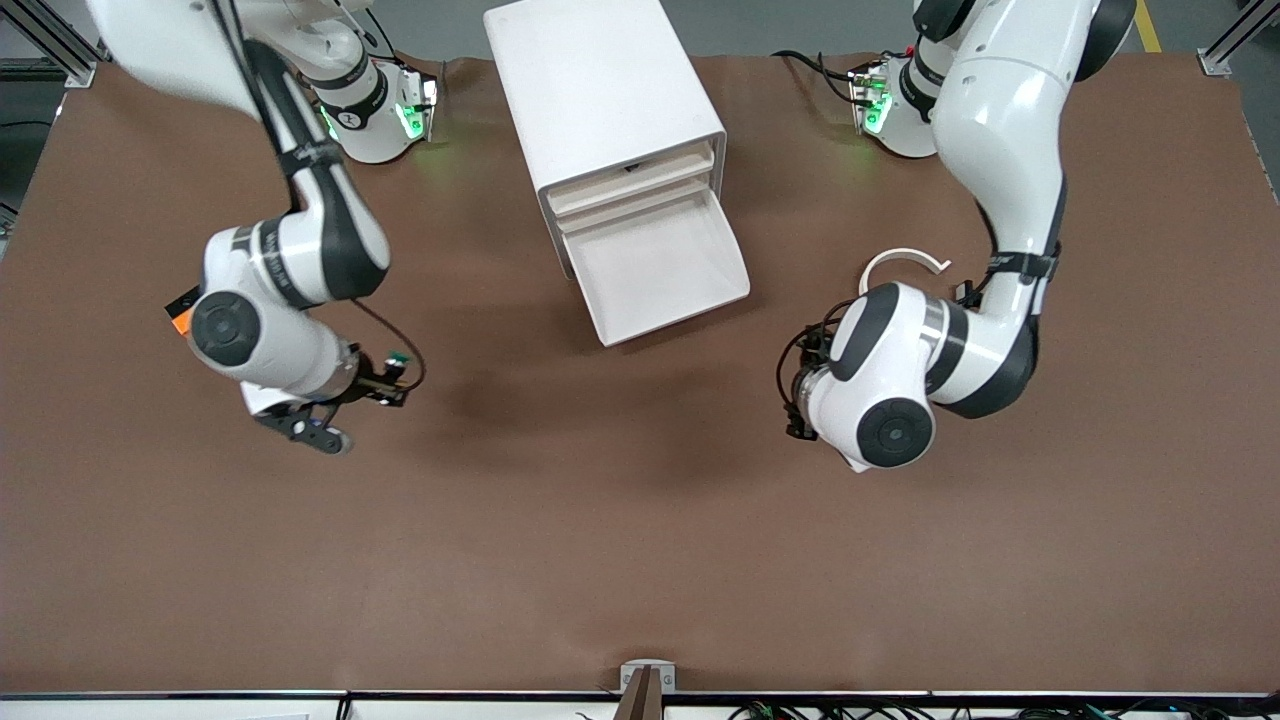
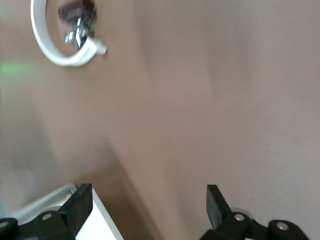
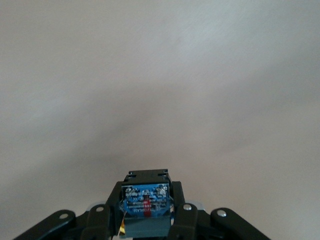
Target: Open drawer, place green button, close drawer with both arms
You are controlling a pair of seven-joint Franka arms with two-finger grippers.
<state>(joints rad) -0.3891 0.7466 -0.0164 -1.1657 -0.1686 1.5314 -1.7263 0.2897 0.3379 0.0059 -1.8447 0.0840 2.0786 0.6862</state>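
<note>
The white cabinet (image 1: pixel 600 90) stands at the robots' edge of the table, mid-way between the arms. Its lowest drawer (image 1: pixel 655 270) is pulled out and its tray is bare. My right gripper (image 1: pixel 393 378) is over the bare table toward the right arm's end and is shut on the button (image 1: pixel 399 357), whose green cap shows. In the right wrist view the button's blue and black body (image 3: pixel 145 200) sits between the fingers of the right gripper (image 3: pixel 145 212). My left gripper (image 1: pixel 797 398) is open and empty over the table beside the drawer. In its own view the left gripper (image 2: pixel 147 202) stands wide, with a white drawer corner (image 2: pixel 102 227) by one finger.
A white arc (image 1: pixel 905 262) lies by the left arm, with a small dark part (image 1: pixel 965 292) beside it; both show in the left wrist view, the arc (image 2: pixel 55 52) and the part (image 2: pixel 77 22). An orange cube (image 1: pixel 181 322) peeks out by the right arm's wrist.
</note>
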